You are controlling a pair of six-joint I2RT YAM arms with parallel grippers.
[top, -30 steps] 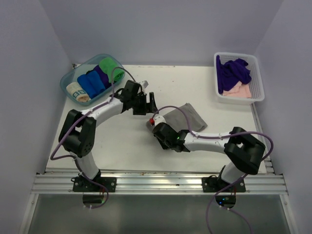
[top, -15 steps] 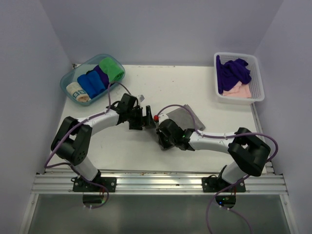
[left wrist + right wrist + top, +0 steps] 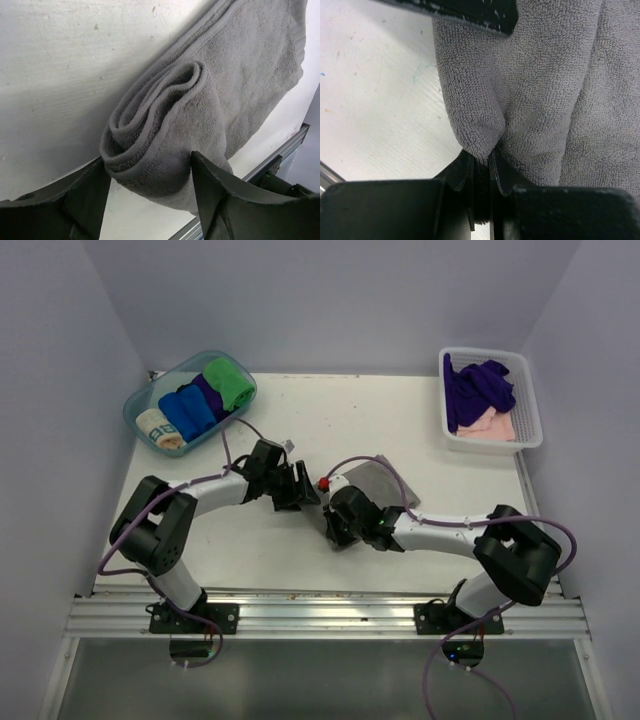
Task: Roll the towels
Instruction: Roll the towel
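Observation:
The grey towel (image 3: 380, 478) lies mid-table, its near-left end rolled up. In the left wrist view the rolled end (image 3: 150, 140) sits between my left gripper's (image 3: 147, 157) spread fingers, touching the right finger (image 3: 225, 200). In the top view my left gripper (image 3: 307, 490) is at the towel's left end. My right gripper (image 3: 336, 524) is at the near edge. It is shut on a pinched fold of the grey towel (image 3: 545, 90), as the right wrist view (image 3: 481, 150) shows. The dark purple towel (image 3: 478, 388) and pale pink towel (image 3: 492, 425) lie in the white basket (image 3: 531, 412).
A blue tub (image 3: 135, 412) at the back left holds several rolled cloths, blue, green, purple and beige. The white basket stands at the back right. A metal rail (image 3: 320, 612) runs along the table's near edge. One finger of the left gripper (image 3: 470, 12) crosses the top of the right wrist view.
My left gripper has come nearer to the towel's rolled end. My right gripper has stayed nearly still with the fold, and the visible flat towel has shortened.

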